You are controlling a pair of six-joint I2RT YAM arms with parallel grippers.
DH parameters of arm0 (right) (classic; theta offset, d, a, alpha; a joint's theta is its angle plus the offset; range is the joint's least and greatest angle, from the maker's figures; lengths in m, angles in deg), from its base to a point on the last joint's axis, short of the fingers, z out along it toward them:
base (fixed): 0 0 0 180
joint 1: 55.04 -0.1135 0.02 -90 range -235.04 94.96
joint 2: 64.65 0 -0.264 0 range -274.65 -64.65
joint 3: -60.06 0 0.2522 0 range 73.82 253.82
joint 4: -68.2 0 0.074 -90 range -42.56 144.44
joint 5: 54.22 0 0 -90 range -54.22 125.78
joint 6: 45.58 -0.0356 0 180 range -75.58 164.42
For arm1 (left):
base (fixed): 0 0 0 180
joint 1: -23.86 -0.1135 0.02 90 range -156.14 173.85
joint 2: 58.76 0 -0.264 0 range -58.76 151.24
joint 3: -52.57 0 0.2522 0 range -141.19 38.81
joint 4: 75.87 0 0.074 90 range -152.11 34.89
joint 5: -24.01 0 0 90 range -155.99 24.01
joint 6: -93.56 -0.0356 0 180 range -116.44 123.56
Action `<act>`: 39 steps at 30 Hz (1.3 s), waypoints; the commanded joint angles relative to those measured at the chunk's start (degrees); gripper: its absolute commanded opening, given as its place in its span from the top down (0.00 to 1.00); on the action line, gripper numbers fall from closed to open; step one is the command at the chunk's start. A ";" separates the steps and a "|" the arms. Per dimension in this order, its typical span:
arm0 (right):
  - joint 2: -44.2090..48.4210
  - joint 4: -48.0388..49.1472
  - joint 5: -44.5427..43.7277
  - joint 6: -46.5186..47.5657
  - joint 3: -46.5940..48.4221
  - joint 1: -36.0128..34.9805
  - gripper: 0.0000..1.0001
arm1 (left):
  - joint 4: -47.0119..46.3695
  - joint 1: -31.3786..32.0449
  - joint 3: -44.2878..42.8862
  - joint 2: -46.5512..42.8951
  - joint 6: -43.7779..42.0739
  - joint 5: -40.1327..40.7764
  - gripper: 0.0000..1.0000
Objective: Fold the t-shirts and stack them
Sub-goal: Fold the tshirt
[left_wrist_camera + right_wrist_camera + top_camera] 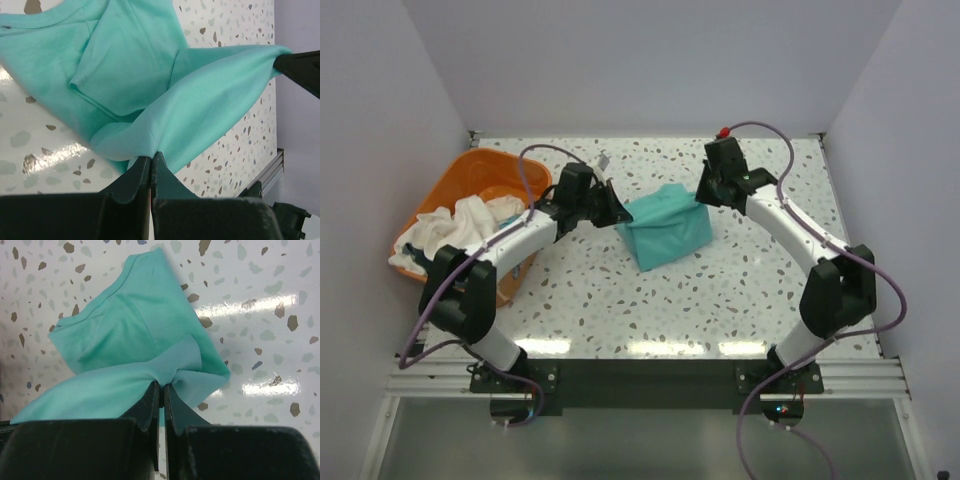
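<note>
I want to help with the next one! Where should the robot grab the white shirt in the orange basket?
Probably a bunched-up fold on top of the white shirt, coming straight down from above. It lies crumpled in the orange basket, whose walls block the sides. The left pincer is nearest, but it holds the teal shirt now.

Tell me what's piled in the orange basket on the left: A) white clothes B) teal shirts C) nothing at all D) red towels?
A: white clothes heap in the orange basket; the teal shirt is out on the table, pinched by the left end effector and right end effector.
</note>
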 commanded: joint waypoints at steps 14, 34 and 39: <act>-25.90 7.57 5.05 2.38 20.49 3.11 0.96 | -5.18 -7.43 -18.08 20.58 -4.00 -0.24 0.52; -18.17 13.28 23.41 4.05 8.54 3.29 0.01 | -5.96 -1.45 -16.24 17.59 -5.33 -0.76 0.00; -24.85 12.59 23.16 4.40 14.31 3.29 0.02 | -5.61 -2.42 -20.11 24.70 -6.21 -1.38 0.00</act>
